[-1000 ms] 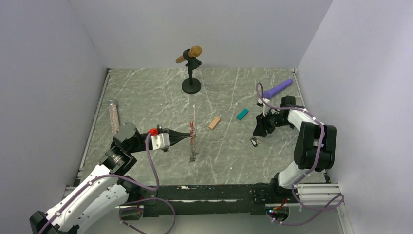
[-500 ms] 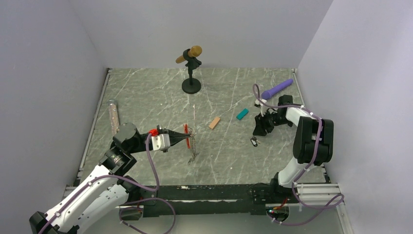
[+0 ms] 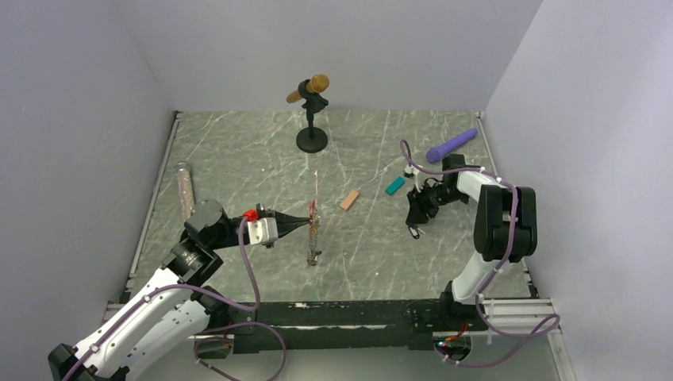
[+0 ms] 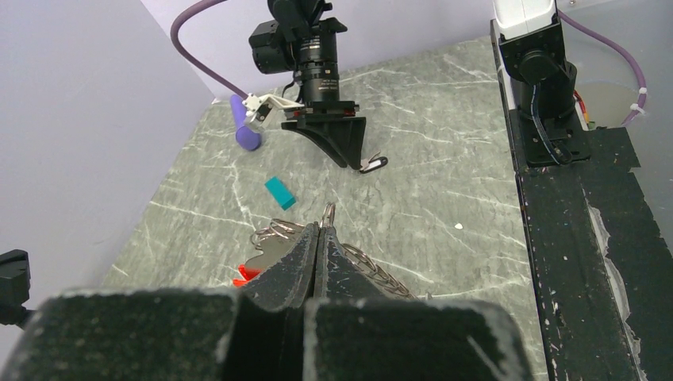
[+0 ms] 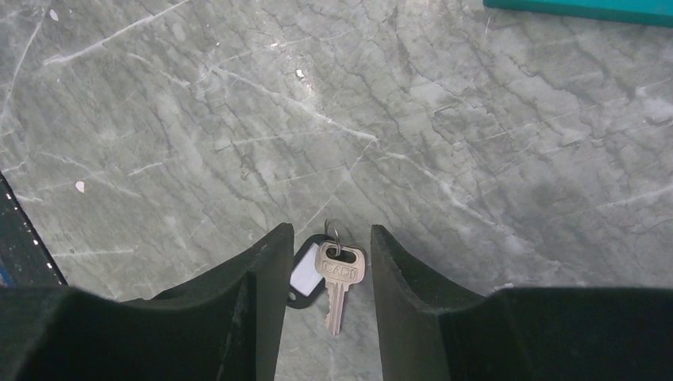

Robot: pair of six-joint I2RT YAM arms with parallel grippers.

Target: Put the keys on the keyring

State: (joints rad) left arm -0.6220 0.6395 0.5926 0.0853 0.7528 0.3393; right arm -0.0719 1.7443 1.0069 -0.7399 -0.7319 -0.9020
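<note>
The keyring is a red clip with a silvery chain and rings. My left gripper is shut on one of its rings, and the chain hangs down toward the table. In the left wrist view the gripper pinches the ring, with the red clip to the left and the chain to the right. The keys lie on the table: a silvery key and a black tag on a small ring. My right gripper is open, pointing down with its fingers either side of the key.
A tan block and a teal block lie between the arms. A purple rod lies at the back right. A black stand holding a brown rod stands at the back. A clear tube lies at the left edge.
My right gripper has moved left and now stands over the keys. The keyring swung a little in my left gripper, which stayed shut on it.
</note>
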